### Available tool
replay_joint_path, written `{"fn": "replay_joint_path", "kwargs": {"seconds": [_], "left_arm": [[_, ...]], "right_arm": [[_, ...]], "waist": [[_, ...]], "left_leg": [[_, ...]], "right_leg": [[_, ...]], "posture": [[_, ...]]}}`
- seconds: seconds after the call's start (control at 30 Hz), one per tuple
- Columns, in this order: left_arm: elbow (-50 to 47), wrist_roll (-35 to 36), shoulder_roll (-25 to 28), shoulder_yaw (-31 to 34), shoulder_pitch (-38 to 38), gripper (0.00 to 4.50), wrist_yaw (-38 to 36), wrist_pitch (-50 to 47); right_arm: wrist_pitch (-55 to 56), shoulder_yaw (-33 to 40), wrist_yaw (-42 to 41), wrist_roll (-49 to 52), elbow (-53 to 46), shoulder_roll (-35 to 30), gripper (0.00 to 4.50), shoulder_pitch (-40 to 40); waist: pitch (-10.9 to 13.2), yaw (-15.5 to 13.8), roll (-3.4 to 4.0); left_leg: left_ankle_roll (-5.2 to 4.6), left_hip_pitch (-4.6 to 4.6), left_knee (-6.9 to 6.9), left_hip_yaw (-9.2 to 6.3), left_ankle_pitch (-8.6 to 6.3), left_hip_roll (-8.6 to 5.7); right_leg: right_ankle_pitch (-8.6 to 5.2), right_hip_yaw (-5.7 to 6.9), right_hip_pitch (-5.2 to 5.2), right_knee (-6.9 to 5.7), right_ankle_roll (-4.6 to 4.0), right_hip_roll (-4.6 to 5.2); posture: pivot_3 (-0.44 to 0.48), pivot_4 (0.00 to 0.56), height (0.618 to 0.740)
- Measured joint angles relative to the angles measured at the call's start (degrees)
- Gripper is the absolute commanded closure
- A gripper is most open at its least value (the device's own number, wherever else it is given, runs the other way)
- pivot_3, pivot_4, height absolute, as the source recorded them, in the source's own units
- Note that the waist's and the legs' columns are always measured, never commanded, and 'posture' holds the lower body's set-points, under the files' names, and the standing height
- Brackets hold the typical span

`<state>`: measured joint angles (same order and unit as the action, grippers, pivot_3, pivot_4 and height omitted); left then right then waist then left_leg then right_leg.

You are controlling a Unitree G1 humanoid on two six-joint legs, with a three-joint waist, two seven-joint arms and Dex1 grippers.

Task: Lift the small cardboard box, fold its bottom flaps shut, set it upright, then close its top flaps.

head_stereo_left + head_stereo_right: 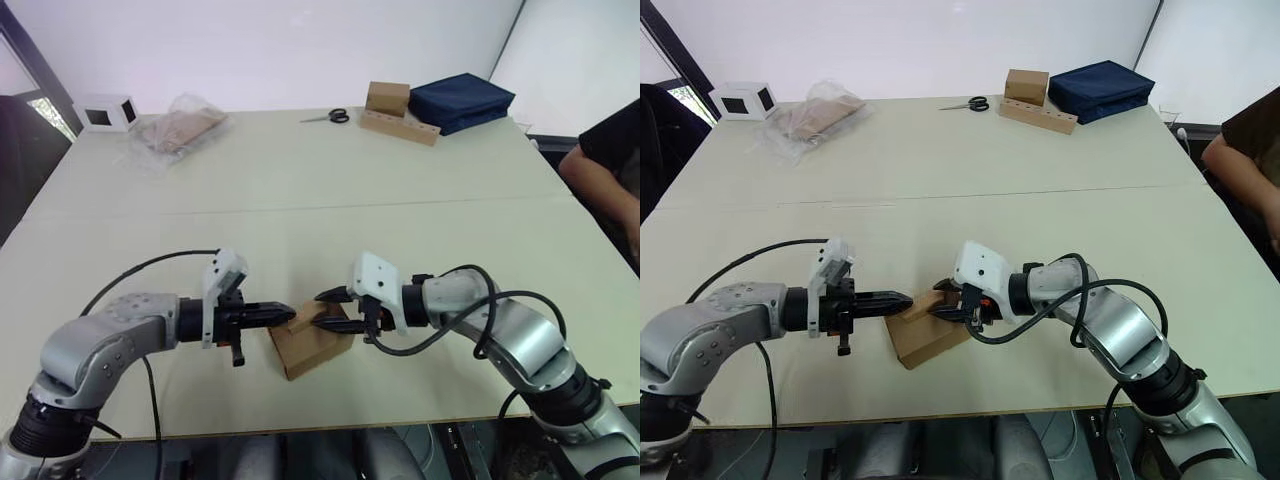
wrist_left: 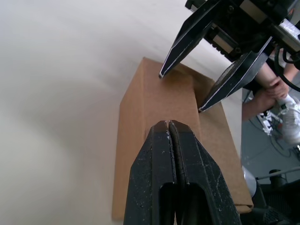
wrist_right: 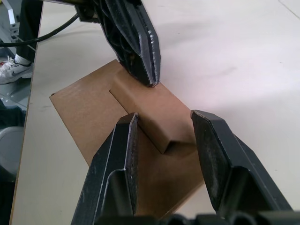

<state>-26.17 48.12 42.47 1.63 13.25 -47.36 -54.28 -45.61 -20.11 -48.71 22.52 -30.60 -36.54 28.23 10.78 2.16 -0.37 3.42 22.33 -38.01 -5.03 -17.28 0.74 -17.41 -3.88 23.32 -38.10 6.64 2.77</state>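
At the upper left of the head view a white box with a dark window (image 1: 105, 112) sits at the far corner of the bench (image 1: 300, 200), with a clear plastic bag (image 1: 178, 128) just to its right. Lower left, my left hand (image 1: 289, 314) reaches in with its two black fingers pressed together, the tip resting on the top of the small cardboard box (image 1: 310, 345). That box lies in the lower middle of the frame, near the front edge of the bench, its top flaps (image 3: 150, 110) partly raised in a low ridge. From the right, my right hand (image 1: 325, 310) comes in with its fingers spread, straddling that raised flap. Toward the upper right lie scissors (image 1: 328, 117), a brown box on a long cardboard strip (image 1: 395, 108) and a dark blue bag (image 1: 462, 100). A person's arm (image 1: 605, 165) shows at the right edge.
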Motion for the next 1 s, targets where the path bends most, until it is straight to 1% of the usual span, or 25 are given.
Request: {"fn": "replay_joint_path", "kwargs": {"seconds": [0.3, 0.73, 0.9, 1.0], "left_arm": [[-1.0, -3.4, -0.7, -2.2, -0.1, 4.50, 1.1, 3.3], [-1.7, -10.1, 0.6, -5.5, -0.2, 4.50, -1.0, 9.6], [-1.6, -9.9, 0.2, -4.8, -0.2, 4.50, -1.0, 9.6], [-1.8, -6.5, 1.3, -2.5, 0.0, 4.50, -1.0, 6.1]], "right_arm": [[-0.2, 0.2, -0.2, 0.4, 0.0, 0.0, 2.71, -1.0], [-3.4, 5.4, -0.2, 6.8, -0.8, 0.2, 2.71, -5.0], [-5.2, 10.4, 1.2, 12.1, -0.7, 3.1, 2.71, -5.1], [-5.7, 11.8, 1.6, 13.6, -0.7, 3.1, 2.71, -4.9]], "waist": [[0.0, 0.0, 0.00], [0.0, -0.2, -0.01], [0.0, -0.2, -0.01], [0.0, -0.1, -0.01]], "left_leg": [[0.00, 0.00, 0.00, 0.01, 0.00, 0.00], [0.00, -0.02, 0.00, 0.01, 0.00, -0.01], [0.00, -0.02, 0.00, 0.01, 0.00, 0.00], [-0.01, -0.02, 0.00, 0.00, 0.00, 0.01]], "right_leg": [[0.00, 0.00, 0.00, 0.01, 0.00, 0.00], [0.00, 0.00, -0.06, 0.01, 0.00, 0.00], [0.00, 0.00, -0.06, 0.00, 0.00, -0.01], [0.00, 0.00, -0.04, 0.00, 0.00, -0.04]], "posture": [[0.000, 0.150, 0.740], [0.000, 0.150, 0.740], [0.000, 0.150, 0.740], [0.000, 0.150, 0.740]]}}
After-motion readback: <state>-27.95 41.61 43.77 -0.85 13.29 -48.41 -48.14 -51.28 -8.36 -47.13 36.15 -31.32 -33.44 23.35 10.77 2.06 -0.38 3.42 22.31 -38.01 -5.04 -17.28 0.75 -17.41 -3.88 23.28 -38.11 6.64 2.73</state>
